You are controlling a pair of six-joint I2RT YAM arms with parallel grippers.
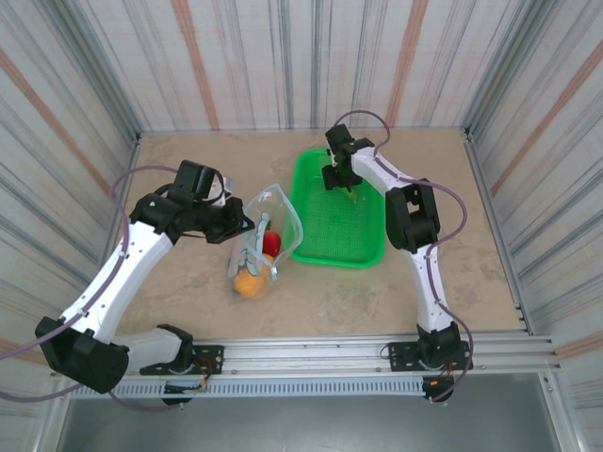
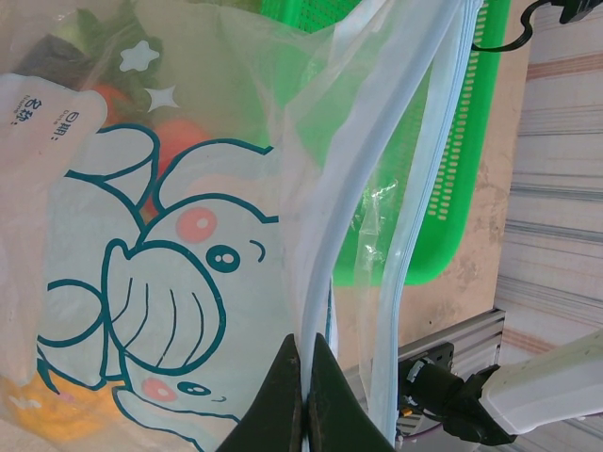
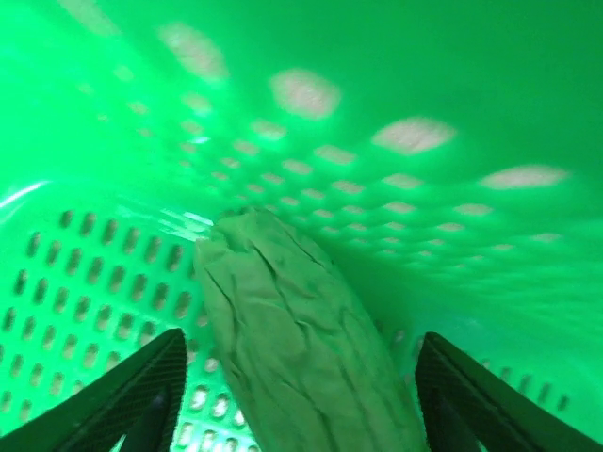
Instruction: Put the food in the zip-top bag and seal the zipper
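Left gripper (image 2: 303, 347) is clamping hard on the zipper (image 2: 325, 254), two dark fingers pressed flat together with the pale blue strip caught between them. That pinch is holding up one lip of the bag (image 1: 267, 234), and the mouth is gaping wide, opening toward the basket (image 1: 339, 261).

From overhead, the bag is hanging from the left gripper just left of the basket, close by its near left corner. Food is sitting inside it: a red apple (image 1: 271, 242) up near the mouth and an orange (image 1: 249, 282) down at the closed end. Through the left wrist camera, the clear plastic with its cartoon elephant is showing orange and red shapes behind it, plus something dark at the upper left that is too blurred to name.

Over to the right gripper (image 3: 300, 337): it is reaching down inside the green basket at its far end. Its jaws are standing apart, one finger on each side of a long wrinkled vegetable (image 3: 311, 377), with a sliver of basket floor showing on both sides, so nothing is being squeezed. The vegetable is lying on the holed floor, pointing toward the basket wall, everything tinted green.
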